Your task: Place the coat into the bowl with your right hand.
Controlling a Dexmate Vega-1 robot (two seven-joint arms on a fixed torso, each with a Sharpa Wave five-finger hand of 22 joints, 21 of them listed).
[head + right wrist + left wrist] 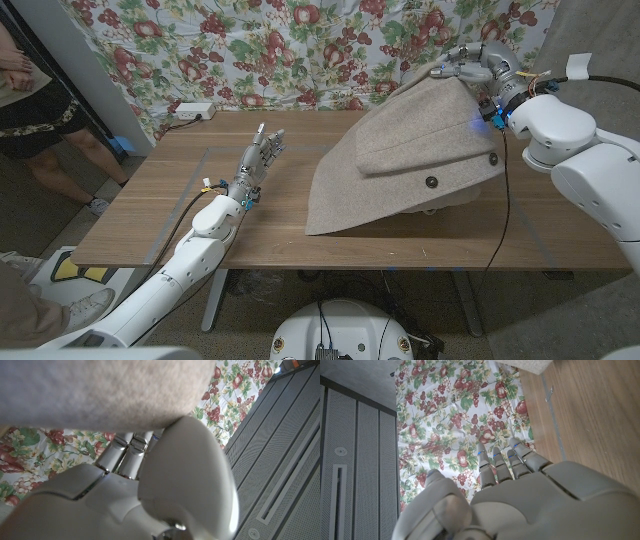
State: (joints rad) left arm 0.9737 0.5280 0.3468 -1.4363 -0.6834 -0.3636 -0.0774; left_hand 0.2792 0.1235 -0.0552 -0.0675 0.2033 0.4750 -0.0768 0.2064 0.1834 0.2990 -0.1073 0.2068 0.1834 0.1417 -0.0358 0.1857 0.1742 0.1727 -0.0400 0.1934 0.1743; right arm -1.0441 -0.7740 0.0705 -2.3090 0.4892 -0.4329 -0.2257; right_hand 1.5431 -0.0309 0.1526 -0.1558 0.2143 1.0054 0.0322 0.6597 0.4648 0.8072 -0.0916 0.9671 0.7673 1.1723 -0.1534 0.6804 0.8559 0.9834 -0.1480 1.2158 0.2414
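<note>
Your right hand [478,66] up high, upper right of frame, holds top of coat [410,150]. Coat hangs like tent, low edge on table [150,200], middle right of frame. Can't see bowl under coat. Your left hand [262,152] left of middle, fingers straight, apart, holding nothing. Flower cloth [250,50] along top.

My three cameras: head and both wrists

My head looks down over the table [270,225]; each wrist camera sits close behind its hand, both sharing the floral curtain [455,425].
</note>
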